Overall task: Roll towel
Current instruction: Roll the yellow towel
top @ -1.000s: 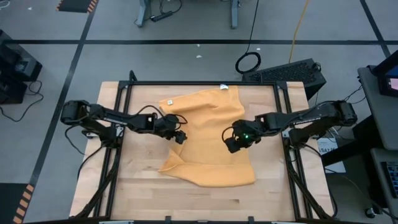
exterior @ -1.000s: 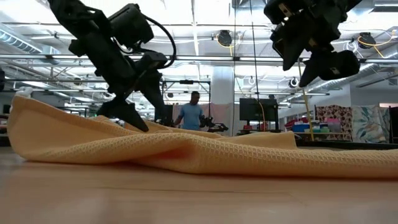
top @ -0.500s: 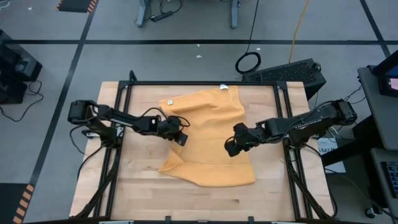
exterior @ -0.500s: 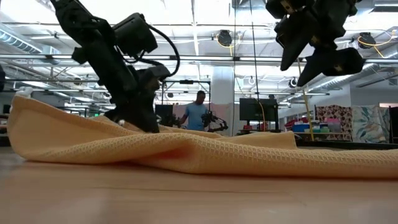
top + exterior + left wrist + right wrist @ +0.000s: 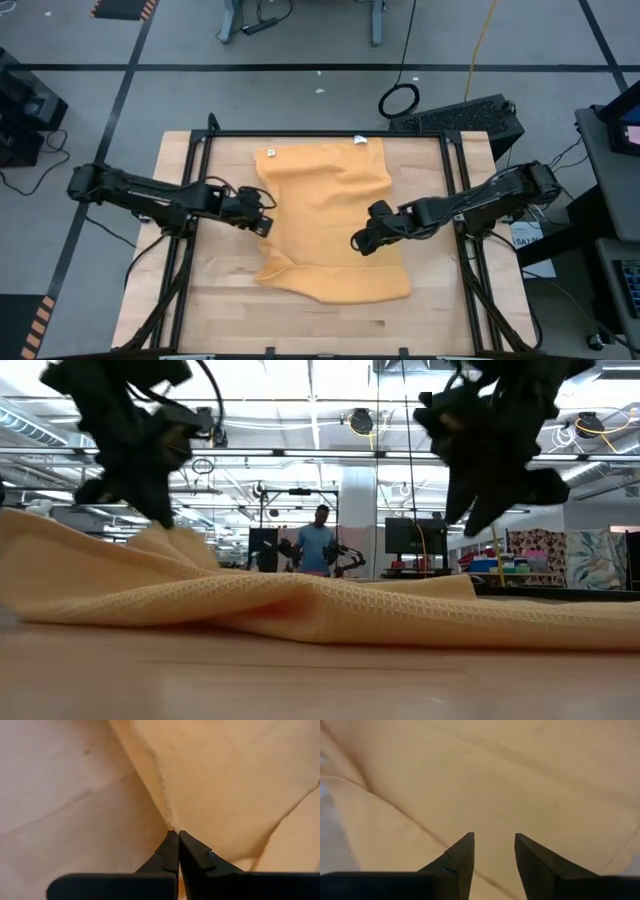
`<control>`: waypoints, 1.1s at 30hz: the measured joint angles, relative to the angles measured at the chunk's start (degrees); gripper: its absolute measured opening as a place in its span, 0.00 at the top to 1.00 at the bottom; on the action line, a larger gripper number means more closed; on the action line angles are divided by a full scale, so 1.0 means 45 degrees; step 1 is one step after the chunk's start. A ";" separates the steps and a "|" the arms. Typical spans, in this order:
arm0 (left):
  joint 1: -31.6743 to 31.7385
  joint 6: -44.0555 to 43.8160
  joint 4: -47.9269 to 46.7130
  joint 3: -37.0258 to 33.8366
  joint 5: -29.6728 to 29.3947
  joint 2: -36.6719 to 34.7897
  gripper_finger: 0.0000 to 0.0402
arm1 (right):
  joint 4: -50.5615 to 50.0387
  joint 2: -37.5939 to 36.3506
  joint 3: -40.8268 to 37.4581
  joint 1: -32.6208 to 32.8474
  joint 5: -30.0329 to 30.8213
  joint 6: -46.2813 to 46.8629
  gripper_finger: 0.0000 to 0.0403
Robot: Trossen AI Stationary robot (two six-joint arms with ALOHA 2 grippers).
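The mustard-yellow towel (image 5: 335,220) lies spread on the wooden table (image 5: 200,310), with a small fold turned over at its near-left corner (image 5: 272,268). My left gripper (image 5: 266,226) stands at the towel's left edge and is shut on it. In the low view it (image 5: 160,520) holds a raised peak of cloth. My right gripper (image 5: 357,243) hovers open above the towel's right half, and its fingers (image 5: 462,852) have bare cloth below them and nothing between them. In the low view it (image 5: 468,525) hangs clear of the cloth. My left gripper pinches the towel's left edge (image 5: 170,822) between its two fingertips, about midway along that edge. It comes slanting down from the table's left side. The pinched edge is lifted into a small peak (image 5: 165,538), while the rest of the towel lies on the table.
Black frame rails (image 5: 190,200) (image 5: 462,190) run along the table's left and right sides. Bare wood shows left of the towel and along the near edge. A person (image 5: 318,545) stands in the room far behind the table.
My left gripper has shut on the towel's left edge, then gone up and toward the table's left edge, drawing that edge outward and raising it. The crumpled far-left part has spread straighter. My right gripper has come down toward the towel and a little toward the left.
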 joint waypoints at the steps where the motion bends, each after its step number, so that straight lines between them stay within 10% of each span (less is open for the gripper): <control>1: -0.0095 -0.0150 -0.0299 0.0000 -0.0052 -0.0305 0.98 | 0.0027 0.0268 0.0000 0.0000 0.0105 -0.0169 0.69; 12: -0.0133 -0.0331 -0.3500 -0.0015 -0.2893 -0.1247 0.93 | 0.0148 0.2014 0.0000 -0.0139 -0.0156 0.0392 0.90; 23: -0.0287 -0.0162 -0.3031 0.1072 0.0464 -0.1515 0.53 | 0.0680 0.0195 0.0000 -0.0040 -0.1974 -0.1744 0.88; 33: -0.3671 0.0957 -0.2340 0.1049 0.2197 -0.1461 0.47 | 0.0692 -0.0649 0.0000 0.1974 -0.2395 -0.2488 0.80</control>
